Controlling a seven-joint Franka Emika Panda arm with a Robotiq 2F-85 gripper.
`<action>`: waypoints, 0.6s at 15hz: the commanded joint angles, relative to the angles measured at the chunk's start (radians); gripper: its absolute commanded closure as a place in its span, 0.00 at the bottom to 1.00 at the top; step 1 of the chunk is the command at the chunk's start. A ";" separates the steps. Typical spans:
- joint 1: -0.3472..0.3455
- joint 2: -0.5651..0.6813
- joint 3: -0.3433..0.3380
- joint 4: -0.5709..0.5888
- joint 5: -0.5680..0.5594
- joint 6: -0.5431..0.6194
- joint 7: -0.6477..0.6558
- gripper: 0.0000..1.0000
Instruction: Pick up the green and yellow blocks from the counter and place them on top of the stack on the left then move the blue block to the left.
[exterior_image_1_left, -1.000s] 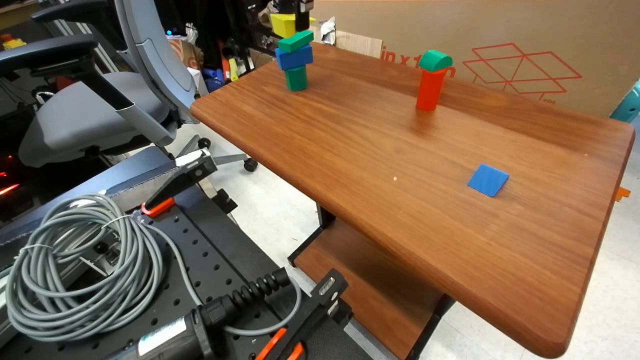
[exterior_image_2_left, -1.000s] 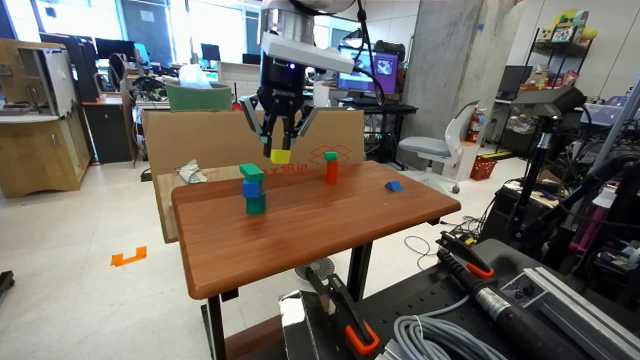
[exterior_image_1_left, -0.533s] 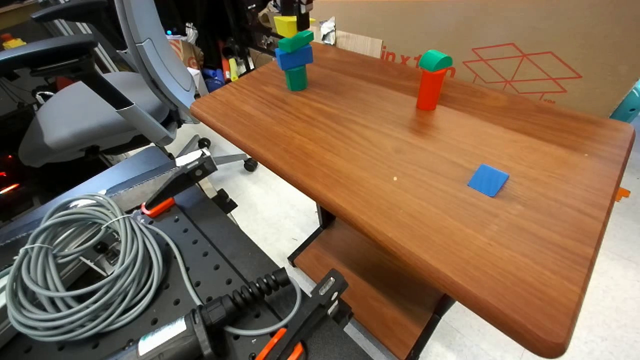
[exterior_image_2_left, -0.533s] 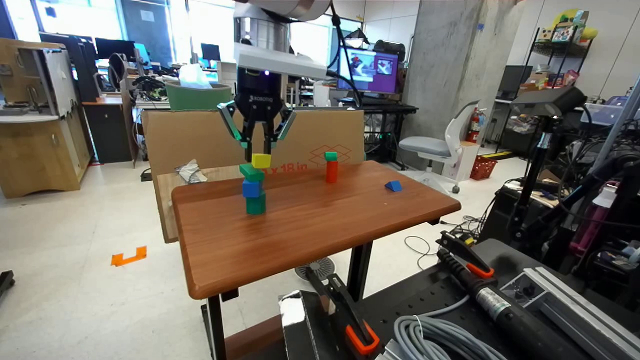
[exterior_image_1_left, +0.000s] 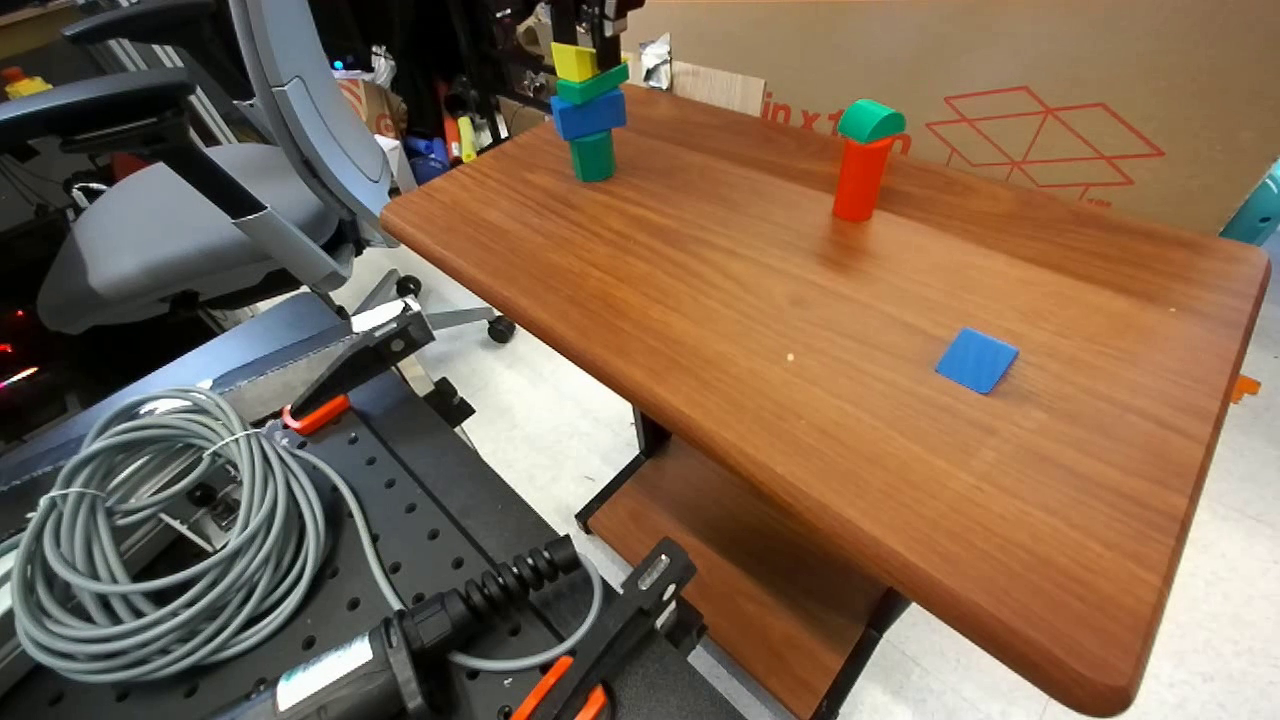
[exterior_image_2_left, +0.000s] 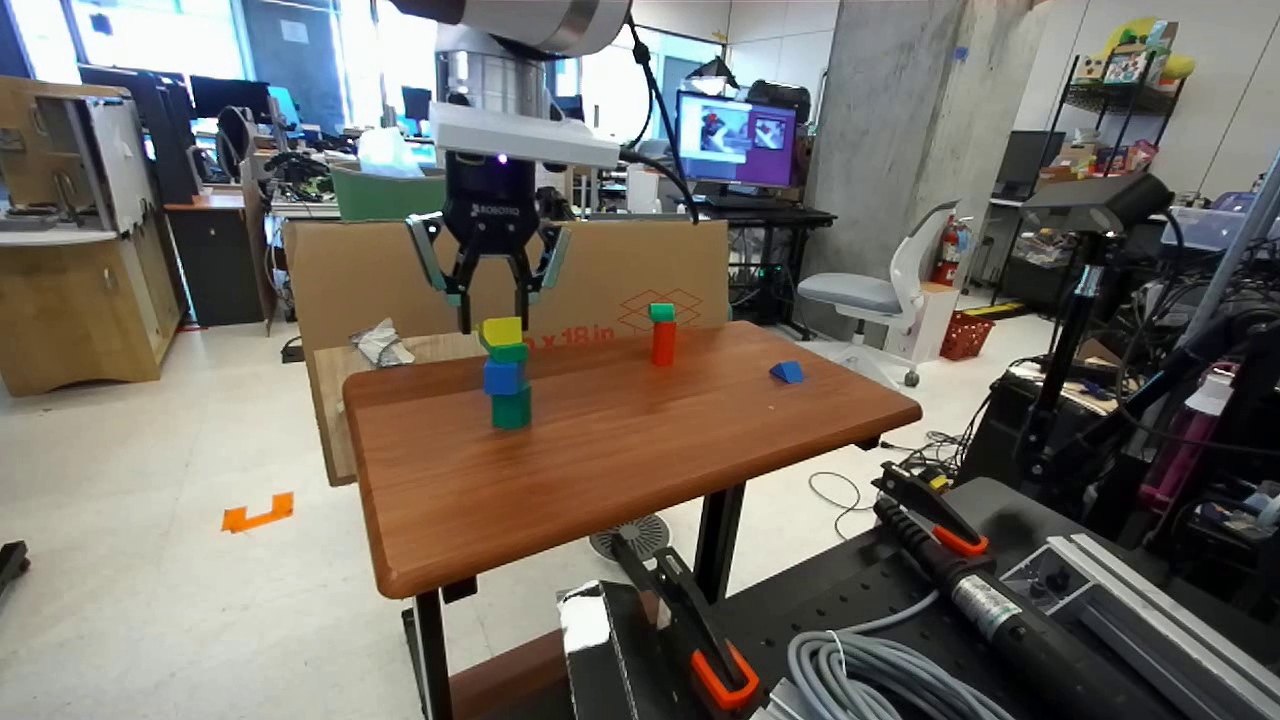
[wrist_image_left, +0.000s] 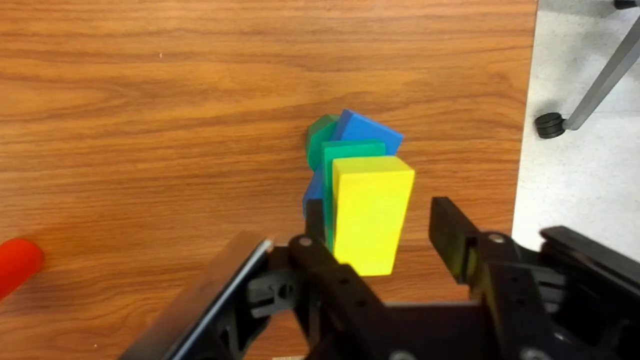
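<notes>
Spreading broad and brown with wavy grain, the table (exterior_image_2_left: 600, 450) carries a stack (exterior_image_1_left: 589, 116) beneath the black gripper (exterior_image_2_left: 493, 322), whose fingers (wrist_image_left: 450, 232) stand well apart and grip nothing. The stack climbs from a dark green, flat-sided base (exterior_image_2_left: 511, 411) through a blue block (exterior_image_2_left: 503, 378) set askew and a thin green slab (exterior_image_2_left: 509, 353) to the smooth, bright, box-shaped yellow block (wrist_image_left: 372, 215), which lies on top between the fingers, a strip of green peeping out along two of its edges in the wrist view. Well apart from it lies the small blue wedge (exterior_image_1_left: 977, 360).
</notes>
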 joint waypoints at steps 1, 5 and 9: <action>0.021 -0.050 -0.010 -0.033 -0.021 -0.008 0.026 0.13; -0.003 -0.165 0.001 -0.140 0.008 0.027 0.004 0.00; -0.049 -0.324 0.000 -0.273 0.052 0.030 -0.019 0.00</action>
